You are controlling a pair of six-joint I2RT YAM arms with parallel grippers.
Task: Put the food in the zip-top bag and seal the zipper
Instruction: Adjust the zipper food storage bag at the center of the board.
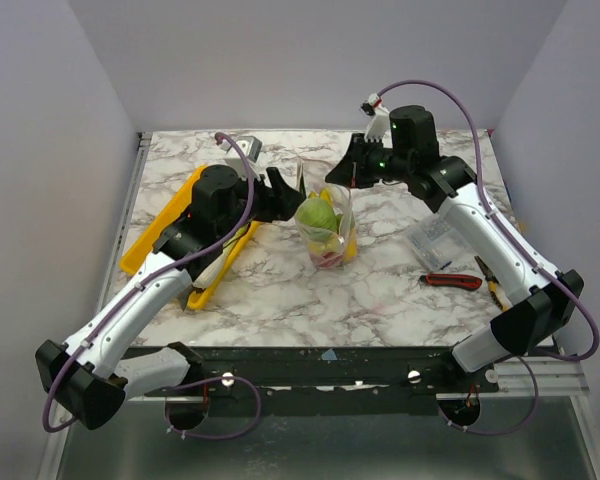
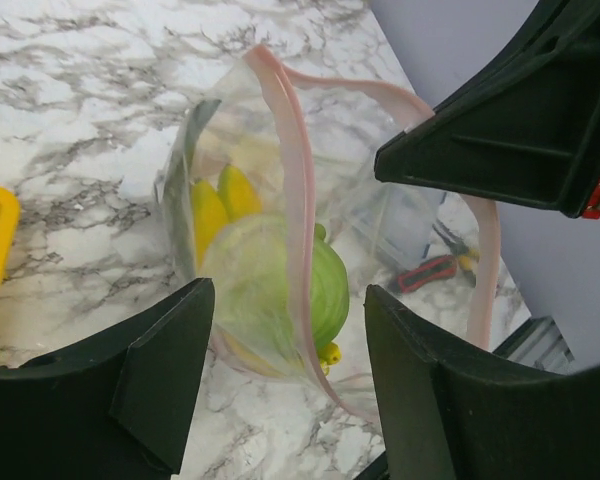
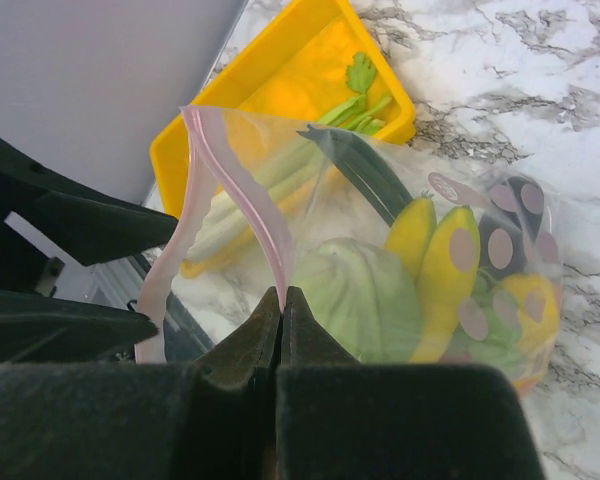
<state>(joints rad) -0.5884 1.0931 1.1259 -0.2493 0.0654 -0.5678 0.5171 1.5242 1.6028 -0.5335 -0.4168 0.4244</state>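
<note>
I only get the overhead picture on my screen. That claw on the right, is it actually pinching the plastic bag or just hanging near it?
Observer: Pinching. The right wrist camera shows the right gripper shut on the zipper, the pink strip along the mouth of the zip-top bag.
Visitor: And the other claw?
Observer: The left gripper is open. In its own camera, one finger sits on each side of the bag's pink edge, and the mouth gapes.
Visitor: So is all the food inside?
Observer: No. The right wrist camera shows green stalks lying in the yellow tray behind the bag.
</note>
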